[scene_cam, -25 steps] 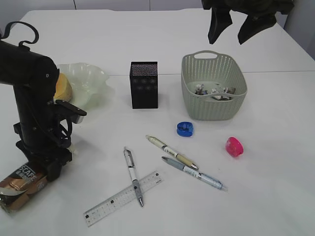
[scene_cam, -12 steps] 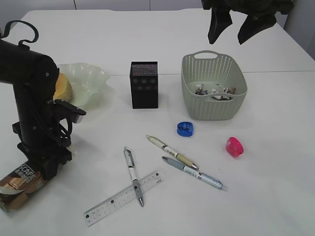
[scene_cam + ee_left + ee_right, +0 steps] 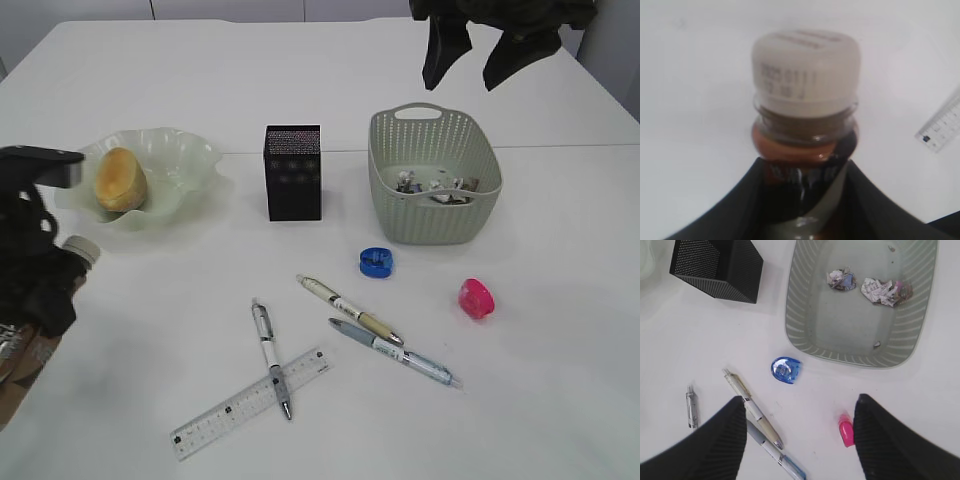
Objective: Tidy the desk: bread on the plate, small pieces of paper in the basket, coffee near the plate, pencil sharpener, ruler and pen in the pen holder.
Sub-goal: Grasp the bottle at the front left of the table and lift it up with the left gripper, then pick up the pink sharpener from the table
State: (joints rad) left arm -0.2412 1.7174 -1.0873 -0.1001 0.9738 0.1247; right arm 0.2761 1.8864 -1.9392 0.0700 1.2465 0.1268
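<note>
White desk (image 3: pixel 330 90), lit evenly.

Left gripper (image 3: pixel 802 172): clamped on coffee (image 3: pixel 805 125) just below the neck, one dark finger on each side of the shoulder; cap pointing up toward the wrist camera. Seen from the exterior camera at the desk's left edge, bottle tilted, lower part cut off by the frame. Whether the bottle touches the desk: cannot tell.

Right gripper (image 3: pixel 800 435): jaws apart, nothing between them, held high above the right half of the desk, over the blue pencil sharpener (image 3: pixel 376 262) and pink pencil sharpener (image 3: pixel 476 298).

Bread (image 3: pixel 120 179) on plate (image 3: pixel 190 160), toward the far left edge, just beyond the held bottle. Pen holder (image 3: pixel 293 172) upright between plate and basket (image 3: pixel 434 175). Crumpled paper pieces (image 3: pixel 862 284) inside basket.

Ruler (image 3: pixel 250 402) flat near the front edge, a silver pen (image 3: pixel 270 357) lying across its right end. Two more pens (image 3: pixel 378 333) side by side right of it.
</note>
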